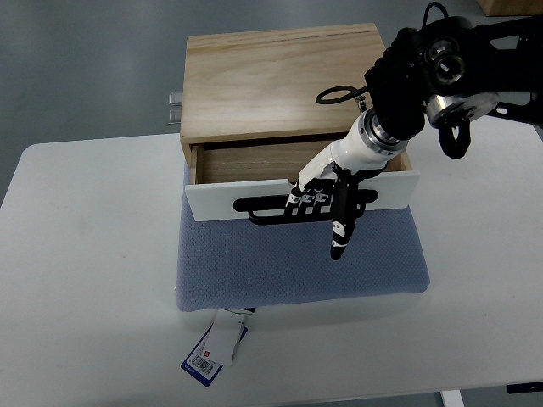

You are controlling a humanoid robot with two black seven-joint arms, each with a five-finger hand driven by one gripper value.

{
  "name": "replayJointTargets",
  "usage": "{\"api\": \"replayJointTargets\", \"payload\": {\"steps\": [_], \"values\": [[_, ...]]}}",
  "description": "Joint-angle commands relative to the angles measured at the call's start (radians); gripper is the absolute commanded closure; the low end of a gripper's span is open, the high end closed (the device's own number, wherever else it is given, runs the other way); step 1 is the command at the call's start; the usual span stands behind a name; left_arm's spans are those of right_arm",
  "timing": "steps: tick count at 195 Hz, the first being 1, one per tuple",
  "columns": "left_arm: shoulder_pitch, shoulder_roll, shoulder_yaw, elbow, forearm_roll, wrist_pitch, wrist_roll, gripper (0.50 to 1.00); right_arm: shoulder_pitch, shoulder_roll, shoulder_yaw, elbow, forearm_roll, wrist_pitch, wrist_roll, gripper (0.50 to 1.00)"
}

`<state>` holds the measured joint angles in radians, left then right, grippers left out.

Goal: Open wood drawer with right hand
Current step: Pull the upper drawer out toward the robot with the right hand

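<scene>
A light wood drawer box (284, 80) stands on a blue-grey mat (297, 263). Its drawer, with a white front (212, 199) and a black bar handle (263, 206), is pulled partly out, showing the wooden inside (246, 161). My right hand (318, 199) comes in from the upper right over the drawer. Its fingers are curled around the handle from above, and the thumb (340, 233) points down in front of the white panel. The left arm is not in view.
The box and mat rest on a white table (85, 280). A white and blue tag (216, 348) lies at the mat's front edge. Metal hinges (175, 106) stick out at the box's left rear. Grey floor lies beyond the table.
</scene>
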<state>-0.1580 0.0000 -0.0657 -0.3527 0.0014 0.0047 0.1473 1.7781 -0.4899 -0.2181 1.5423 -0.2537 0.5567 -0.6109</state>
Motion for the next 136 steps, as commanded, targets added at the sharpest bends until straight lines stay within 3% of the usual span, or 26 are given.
{"api": "replayJointTargets", "payload": {"steps": [1,136], "values": [[0.0,0.0,0.0,0.001,0.0,0.0,0.0,0.5,0.009,-0.015,0.002,0.024,0.002,0.026,0.0,0.56],[0.0,0.0,0.001,0.0,0.0,0.0,0.0,0.5,0.026,-0.157,0.023,0.15,0.045,0.054,0.0,0.56]]}}
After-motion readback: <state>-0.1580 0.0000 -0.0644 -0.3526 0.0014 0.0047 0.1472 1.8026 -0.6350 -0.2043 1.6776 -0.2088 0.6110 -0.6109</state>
